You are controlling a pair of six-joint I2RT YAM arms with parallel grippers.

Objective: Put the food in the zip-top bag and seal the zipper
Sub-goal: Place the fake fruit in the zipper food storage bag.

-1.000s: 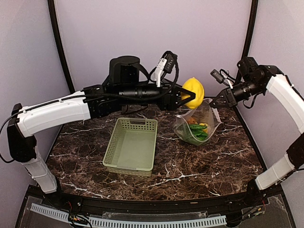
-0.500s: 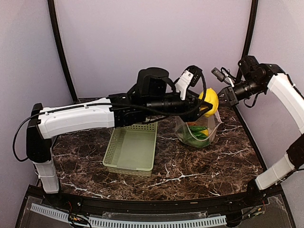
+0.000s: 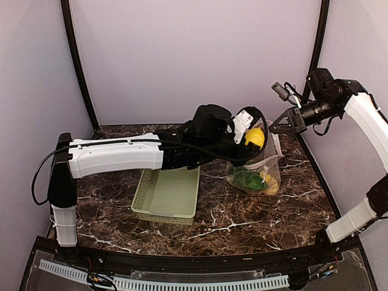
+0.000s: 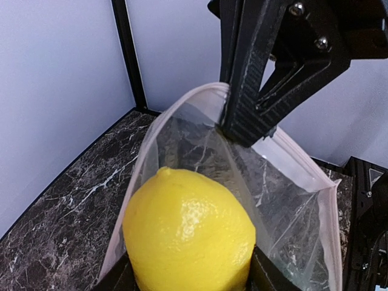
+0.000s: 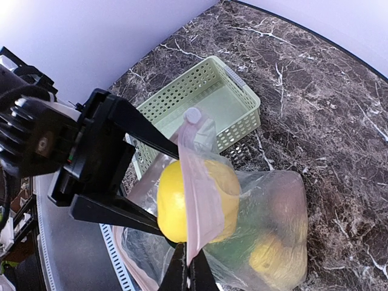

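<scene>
Loading step in hand: lemon (image 4: 189,233) clamped in the left gripper (image 3: 253,142), poised at the open mouth of the bag (image 3: 259,177), above greens (image 3: 248,179) already inside. Zipper (image 5: 197,200) pinched tight in the closed right gripper (image 3: 282,125), holding that edge up. Next, probably: push deeper past the rim, let go, draw back without snagging plastic.

table (image 3: 273,212): dark marble | on it: green basket (image 3: 167,194), zip-top bag (image 3: 257,179)
</scene>
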